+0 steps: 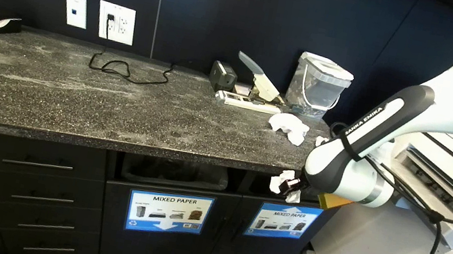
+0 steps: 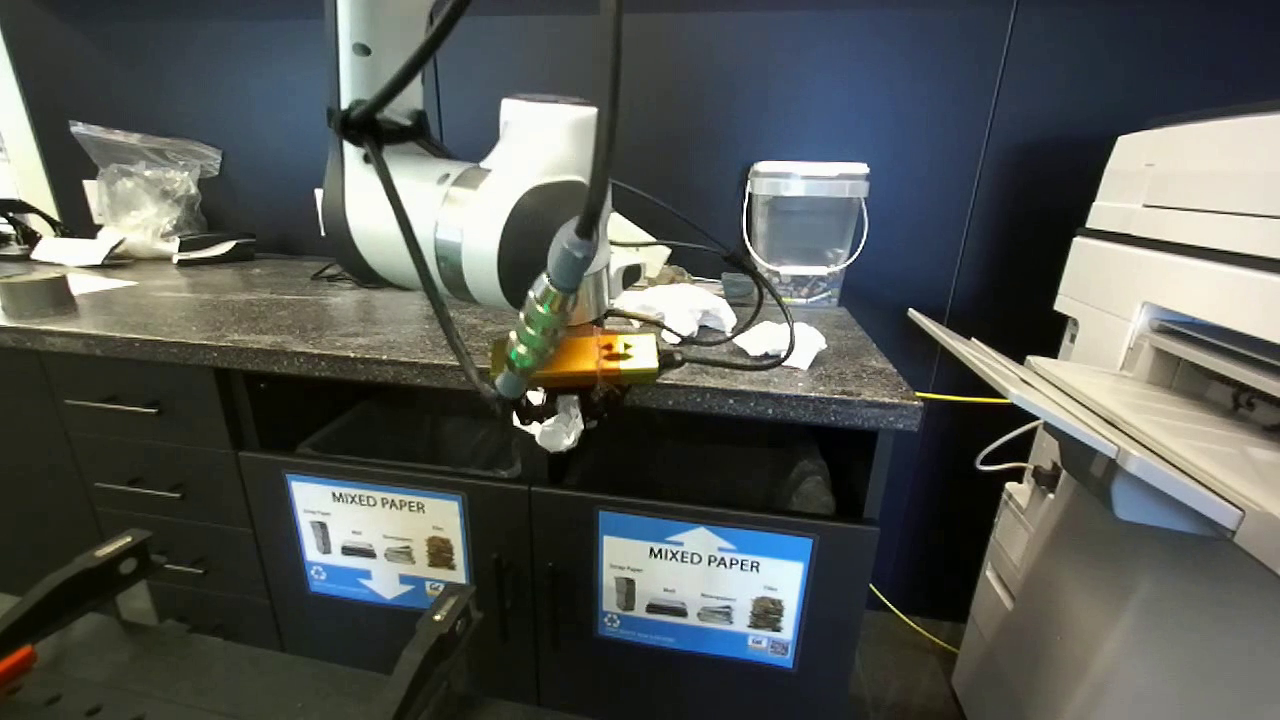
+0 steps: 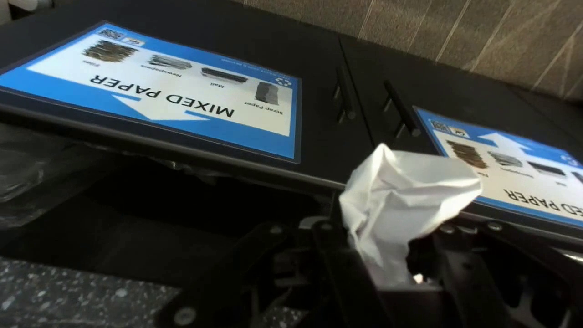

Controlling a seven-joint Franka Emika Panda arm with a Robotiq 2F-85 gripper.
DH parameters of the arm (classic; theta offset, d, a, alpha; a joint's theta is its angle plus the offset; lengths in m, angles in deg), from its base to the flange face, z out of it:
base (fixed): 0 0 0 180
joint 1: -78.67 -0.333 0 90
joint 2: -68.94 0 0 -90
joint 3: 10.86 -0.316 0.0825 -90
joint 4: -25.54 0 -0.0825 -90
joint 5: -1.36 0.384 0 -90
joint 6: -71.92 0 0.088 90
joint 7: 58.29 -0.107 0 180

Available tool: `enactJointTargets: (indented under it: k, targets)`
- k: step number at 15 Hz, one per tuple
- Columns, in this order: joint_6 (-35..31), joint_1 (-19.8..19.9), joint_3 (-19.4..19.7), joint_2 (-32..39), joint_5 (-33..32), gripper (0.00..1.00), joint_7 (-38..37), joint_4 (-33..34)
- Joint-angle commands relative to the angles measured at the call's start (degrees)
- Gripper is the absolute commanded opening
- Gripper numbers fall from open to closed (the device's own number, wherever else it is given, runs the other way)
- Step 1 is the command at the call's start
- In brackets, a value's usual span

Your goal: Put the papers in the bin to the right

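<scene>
The end effector [image 3: 387, 248] was clamped on a crumpled paper wad [image 3: 410, 196] — its jaws drawn nearly together, white folds sticking out beyond them. In both exterior views the wad showed at and just below the front edge of the worktop [image 1: 117, 112], near the boundary between the bin [image 2: 835, 600] and the twin compartment [image 2: 275, 540]; whether it was over the bin's slot [image 2: 690, 455] or in front of it could not be told. The bin was the right-hand compartment, its blue-and-white label [image 2: 705, 585] reading MIXED PAPER. A second wad [image 1: 289, 126] lay on the worktop near the lidded clear bucket [image 1: 314, 89], and a third wad [image 2: 782, 340] lay closer to the worktop's right end. A beige stapler [image 1: 264, 87] stood just left of the bucket in an exterior view — and farther left, well apart from the wads, a black cable [image 1: 128, 78] ran from a wall outlet [image 1: 123, 24] down onto the worktop.
</scene>
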Motion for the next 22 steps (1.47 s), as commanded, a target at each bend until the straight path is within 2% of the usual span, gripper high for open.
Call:
enactJointTargets:
  k: [1, 9, 16, 22]
  targets:
    - [-9.8, -0.8, 1.6, 6.3, -4.4, 0.13, -6.6, 0.5]
    - [-29.7, -7.4, 8.1, 19.6, -3.4, 0.13, -17.7, 7.9]
    - [-36.8, -10.4, 9.2, 30.3, -2.7, 0.13, -22.8, 18.9]
    - [-42.7, -11.8, 10.0, 36.7, 2.5, 0.13, -25.9, 26.4]
